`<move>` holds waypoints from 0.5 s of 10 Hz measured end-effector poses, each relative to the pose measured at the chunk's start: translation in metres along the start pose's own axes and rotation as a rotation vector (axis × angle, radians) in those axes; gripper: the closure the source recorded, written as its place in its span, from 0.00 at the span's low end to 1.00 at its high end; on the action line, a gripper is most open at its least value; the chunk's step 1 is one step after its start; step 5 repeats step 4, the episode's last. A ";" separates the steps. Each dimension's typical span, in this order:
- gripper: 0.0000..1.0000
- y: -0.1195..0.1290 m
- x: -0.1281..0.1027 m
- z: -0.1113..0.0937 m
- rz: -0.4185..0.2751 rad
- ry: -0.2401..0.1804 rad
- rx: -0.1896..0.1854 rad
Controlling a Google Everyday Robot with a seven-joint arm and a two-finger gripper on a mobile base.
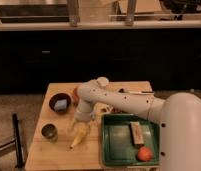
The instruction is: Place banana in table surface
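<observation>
On the pale wooden counter, the yellow curved banana lies just left of the green plastic tray. Directly above it hangs the claw; its grip is open.

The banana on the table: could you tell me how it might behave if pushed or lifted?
The banana lies flat on the wooden table below the gripper, so it probably won't tip. Its curved shape would likely pivot rather than roll. It looks soft, so a hard squeeze may bruise it.
</observation>
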State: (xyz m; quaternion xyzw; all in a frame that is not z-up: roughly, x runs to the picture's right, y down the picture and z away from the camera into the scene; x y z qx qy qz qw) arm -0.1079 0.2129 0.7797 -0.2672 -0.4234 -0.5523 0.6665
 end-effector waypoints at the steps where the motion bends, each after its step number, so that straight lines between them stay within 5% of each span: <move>1: 0.20 -0.002 0.001 0.000 -0.011 0.005 -0.003; 5: 0.20 -0.007 0.002 -0.002 -0.045 0.055 0.010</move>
